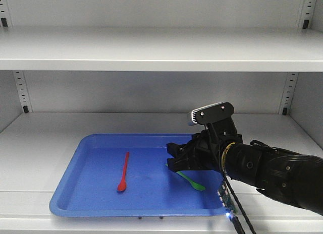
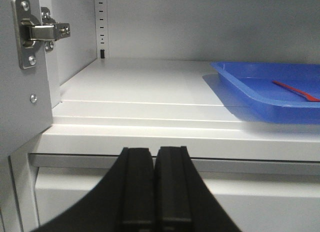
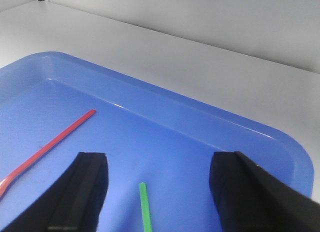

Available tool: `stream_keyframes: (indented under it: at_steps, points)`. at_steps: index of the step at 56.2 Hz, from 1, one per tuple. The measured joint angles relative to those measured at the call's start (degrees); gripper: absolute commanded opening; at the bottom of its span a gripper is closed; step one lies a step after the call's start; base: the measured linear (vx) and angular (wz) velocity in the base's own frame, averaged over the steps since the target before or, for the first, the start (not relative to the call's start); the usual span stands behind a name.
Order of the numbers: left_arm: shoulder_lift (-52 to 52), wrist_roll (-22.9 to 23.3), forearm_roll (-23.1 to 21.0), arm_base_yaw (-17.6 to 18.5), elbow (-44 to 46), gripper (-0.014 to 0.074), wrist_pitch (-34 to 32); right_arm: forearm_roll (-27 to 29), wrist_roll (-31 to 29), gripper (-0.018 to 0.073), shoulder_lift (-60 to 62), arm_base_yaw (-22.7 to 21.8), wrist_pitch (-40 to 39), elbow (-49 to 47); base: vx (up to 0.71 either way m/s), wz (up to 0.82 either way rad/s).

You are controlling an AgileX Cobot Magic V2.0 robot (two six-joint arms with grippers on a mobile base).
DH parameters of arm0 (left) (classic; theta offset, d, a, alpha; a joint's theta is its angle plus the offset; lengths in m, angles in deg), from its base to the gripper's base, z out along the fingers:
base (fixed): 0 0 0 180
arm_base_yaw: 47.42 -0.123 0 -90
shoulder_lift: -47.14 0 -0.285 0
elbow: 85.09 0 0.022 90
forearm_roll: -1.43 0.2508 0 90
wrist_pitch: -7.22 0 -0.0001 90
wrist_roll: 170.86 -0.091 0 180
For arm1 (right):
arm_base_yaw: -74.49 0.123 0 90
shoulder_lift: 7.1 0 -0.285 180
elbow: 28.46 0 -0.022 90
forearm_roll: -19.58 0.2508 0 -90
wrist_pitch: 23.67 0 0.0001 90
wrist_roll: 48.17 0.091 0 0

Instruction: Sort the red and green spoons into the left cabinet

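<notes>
The red spoon (image 1: 123,172) lies in the blue tray (image 1: 68,186) on the grey cabinet's lower shelf (image 1: 40,143), bowl toward the front. The green spoon (image 1: 192,181) lies in the tray's right part, its bowl at the front right. My right gripper (image 1: 174,161) hovers open just over the green spoon's handle end (image 3: 145,204), which lies between the fingers (image 3: 85,187) without touching them. The red spoon (image 3: 50,144) shows to the left. My left gripper (image 2: 154,154) is shut and empty, below the shelf's front edge, with the tray (image 2: 265,89) and red spoon (image 2: 295,91) off to its right.
An upper shelf (image 1: 161,50) spans overhead. A cabinet door hinge (image 2: 35,32) sits at the left side wall. Slotted uprights (image 1: 20,90) run along the back corners.
</notes>
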Motion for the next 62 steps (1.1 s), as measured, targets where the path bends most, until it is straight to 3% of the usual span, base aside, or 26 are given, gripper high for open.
stream_keyframes:
  at_steps: [40, 52, 62]
  points:
    - [0.0, 0.06, 0.13, 0.0, 0.0, -0.0008, 0.0, 0.27, 0.0, 0.0473, 0.0, 0.0, 2.73, 0.0, 0.0, 0.0]
    - [0.0, 0.06, 0.19, 0.0, 0.0, -0.0008, 0.0, 10.95, -2.23, 0.0336, 1.64, 0.0, 13.06, 0.0, 0.0, 0.0]
    - [0.0, 0.06, 0.19, 0.0, 0.0, -0.0008, 0.0, 19.55, -15.42, 0.0153, 5.95, 0.0, 21.4, 0.0, 0.0, 0.0]
